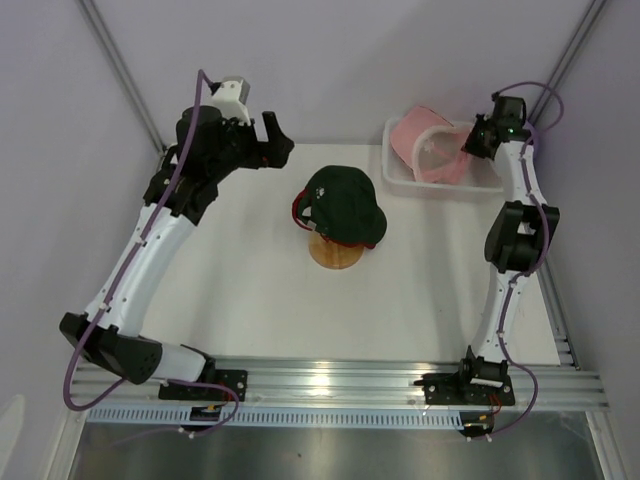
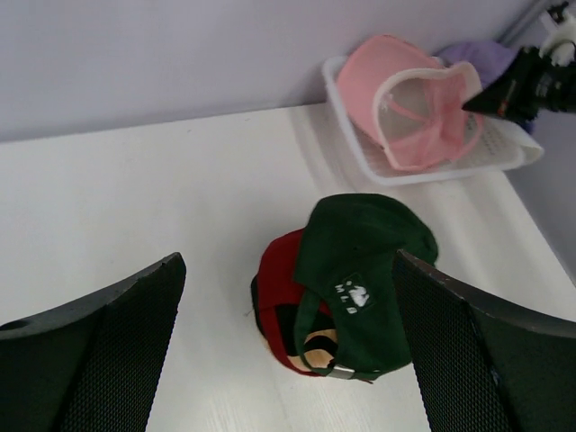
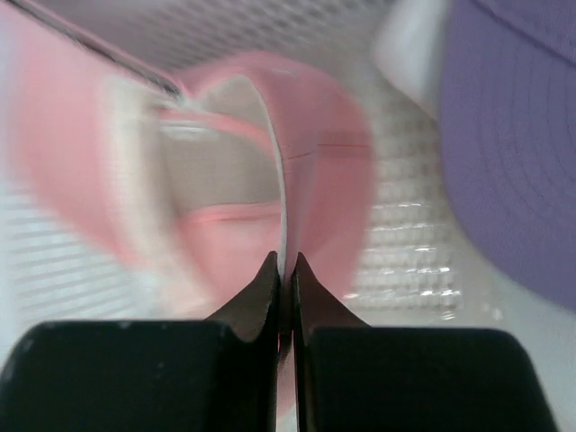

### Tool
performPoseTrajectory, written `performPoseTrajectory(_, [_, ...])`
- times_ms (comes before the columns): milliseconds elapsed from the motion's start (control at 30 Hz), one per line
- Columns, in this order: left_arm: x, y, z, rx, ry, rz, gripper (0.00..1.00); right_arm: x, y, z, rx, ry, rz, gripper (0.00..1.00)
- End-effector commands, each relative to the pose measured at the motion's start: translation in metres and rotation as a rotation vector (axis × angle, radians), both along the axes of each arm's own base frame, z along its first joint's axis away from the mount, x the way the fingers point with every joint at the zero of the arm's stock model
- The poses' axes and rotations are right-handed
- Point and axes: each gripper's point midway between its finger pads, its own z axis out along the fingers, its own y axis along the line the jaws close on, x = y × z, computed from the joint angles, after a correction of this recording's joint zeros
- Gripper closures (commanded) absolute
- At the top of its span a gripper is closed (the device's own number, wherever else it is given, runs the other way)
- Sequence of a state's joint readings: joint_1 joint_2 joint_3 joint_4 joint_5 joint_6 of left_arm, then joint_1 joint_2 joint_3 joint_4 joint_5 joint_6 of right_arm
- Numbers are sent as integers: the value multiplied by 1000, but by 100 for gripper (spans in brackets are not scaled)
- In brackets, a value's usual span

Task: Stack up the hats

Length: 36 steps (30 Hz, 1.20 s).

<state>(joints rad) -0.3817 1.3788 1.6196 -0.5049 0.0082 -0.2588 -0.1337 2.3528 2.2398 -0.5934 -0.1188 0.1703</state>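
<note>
A dark green cap with a white logo (image 1: pixel 345 205) (image 2: pixel 360 261) lies on top of a red cap (image 1: pixel 300 208) (image 2: pixel 279 288), both over the round wooden stand (image 1: pixel 337 253). The pink cap (image 1: pixel 425 145) (image 2: pixel 405 108) (image 3: pixel 324 180) is tipped up in the white basket (image 1: pixel 400 180). My right gripper (image 1: pixel 468 143) (image 3: pixel 283 261) is shut on its rim edge. A lavender cap (image 2: pixel 481 56) (image 3: pixel 513 135) lies in the basket behind it. My left gripper (image 1: pixel 275 140) (image 2: pixel 286 261) is open and empty, raised behind and left of the stand. I see no white cap.
The white mesh basket (image 2: pixel 432 171) stands at the table's back right corner against the wall. The stand (image 2: pixel 319 346) is in the middle of the white table. Grey walls close in the back and both sides.
</note>
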Motion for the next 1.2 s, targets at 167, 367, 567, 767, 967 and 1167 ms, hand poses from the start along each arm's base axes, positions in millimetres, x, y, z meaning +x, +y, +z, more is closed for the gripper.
performPoseTrajectory(167, [-14, -88, 52, 172, -292, -351, 0, -39, 88, 221, 423, -356, 35, 100])
performPoseTrajectory(367, [-24, -151, 62, 329, -437, -424, 0, -74, 120, 274, 722, -411, 48, 100])
performPoseTrajectory(567, [-31, -183, 65, 299, -445, -470, 1, -111, 150, 325, 779, -444, 163, 100])
performPoseTrajectory(767, [-54, -191, 87, -15, -265, -461, 1, -142, 181, 335, 858, -447, 145, 100])
performPoseTrajectory(967, [-51, -213, 75, -142, -88, -438, 7, -170, 198, 334, 932, -502, 48, 100])
performPoseTrajectory(1167, [-35, -236, 40, -58, -77, -465, 17, -183, 205, 337, 933, -495, 32, 100])
